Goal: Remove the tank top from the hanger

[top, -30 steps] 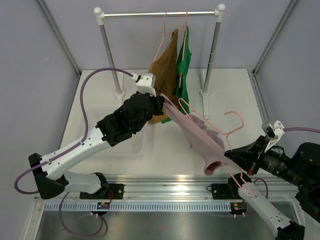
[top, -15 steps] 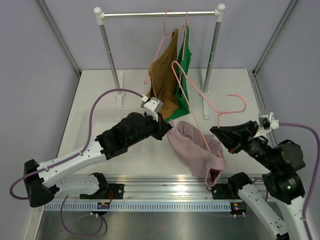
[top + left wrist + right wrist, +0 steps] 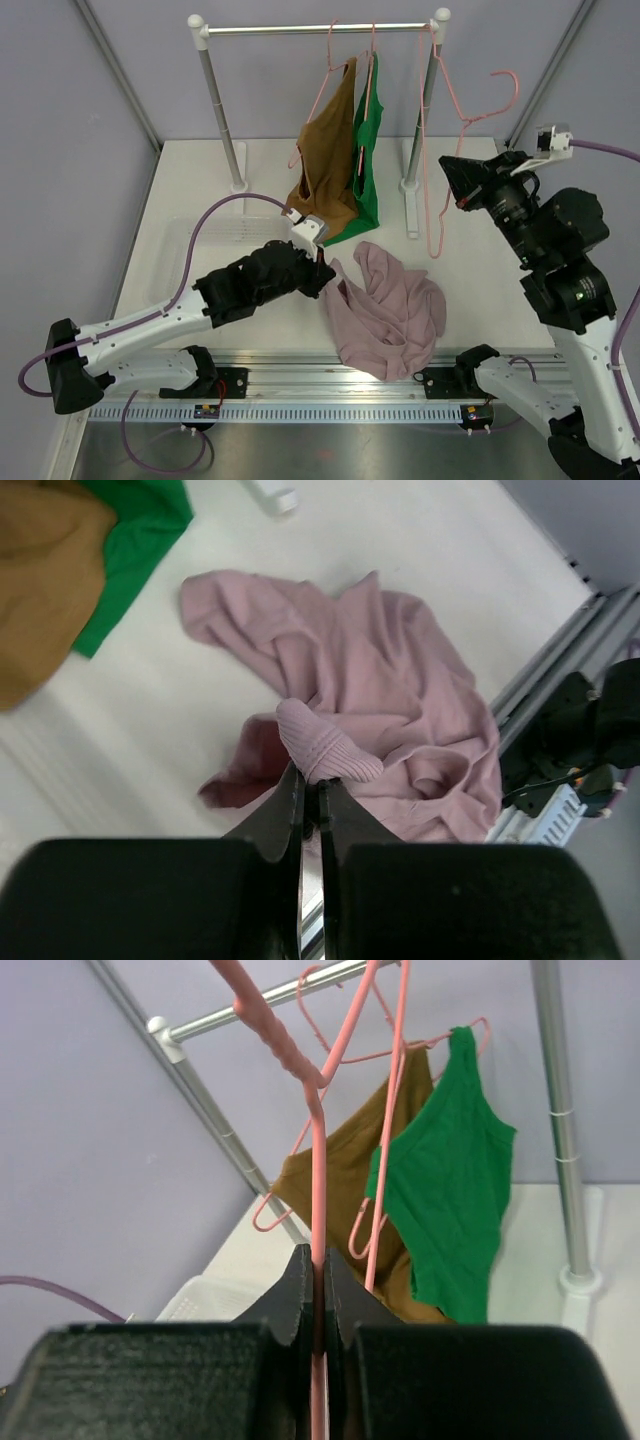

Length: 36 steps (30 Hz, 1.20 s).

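Trouble could come from the left gripper [image 3: 310, 780], clenched on a fold of the top [image 3: 385, 310] lying crumpled on the table [image 3: 200, 190], dragging it off, or the right gripper [image 3: 314, 1260], clamped on the bare hanger [image 3: 313, 1150], striking the rack [image 3: 415, 165].

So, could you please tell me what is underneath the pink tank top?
Only the white table shows around the pink tank top; its crumpled folds hide whatever lies beneath. The pink hanger is free of it, held aloft in the right claw.
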Tool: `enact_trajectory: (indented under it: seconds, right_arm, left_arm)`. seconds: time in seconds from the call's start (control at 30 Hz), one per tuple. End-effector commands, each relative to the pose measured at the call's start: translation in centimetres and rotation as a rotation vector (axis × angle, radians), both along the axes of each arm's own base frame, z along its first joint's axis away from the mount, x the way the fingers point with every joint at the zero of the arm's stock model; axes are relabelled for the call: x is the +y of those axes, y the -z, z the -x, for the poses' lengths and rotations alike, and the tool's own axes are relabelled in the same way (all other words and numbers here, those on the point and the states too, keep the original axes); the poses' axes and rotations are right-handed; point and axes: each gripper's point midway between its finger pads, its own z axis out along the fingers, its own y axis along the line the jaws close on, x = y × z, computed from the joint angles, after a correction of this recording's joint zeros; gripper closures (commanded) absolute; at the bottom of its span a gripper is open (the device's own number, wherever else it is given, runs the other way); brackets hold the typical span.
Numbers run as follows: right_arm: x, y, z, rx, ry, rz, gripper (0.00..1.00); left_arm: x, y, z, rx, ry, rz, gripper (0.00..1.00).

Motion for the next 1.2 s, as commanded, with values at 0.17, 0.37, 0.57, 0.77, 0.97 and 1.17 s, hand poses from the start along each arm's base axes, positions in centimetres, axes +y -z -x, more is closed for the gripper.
enact_trajectory:
  seconds: [0.17,0.37,0.57,0.77,0.97,1.17]
  right_arm:
    - [-1.2,3.6,-5.1,0.322,0.165,0.227,1.0]
    - [0.2,2.9,-10.1,0.339,0.188,0.304,1.0]
    - [1.7,2.1,-14.7,0.331,0.151,0.316,1.0]
    - [1.2,2.2,-19.9,0.353,0.149,0.289,1.0]
    - [1.8,3.5,-23.8,0.395,0.097,0.282,1.0]
    - [1.9,5.5,-25.4,0.422,0.112,0.286,1.0]
  left_arm:
    - [2.8,-3.5,-1.2,-0.035,-0.131,-0.03,0.73]
    - [3.5,-5.8,0.3,-0.046,-0.069,0.007,0.27]
    - [5.4,-7.0,2.1,-0.051,-0.04,0.016,0.01]
    - [7.4,-6.2,2.6,-0.058,-0.062,-0.001,0.01]
    - [7.9,-5.1,2.5,-0.055,-0.081,-0.022,0.01]
    - [8.0,-4.4,2.7,-0.047,-0.083,-0.018,0.01]
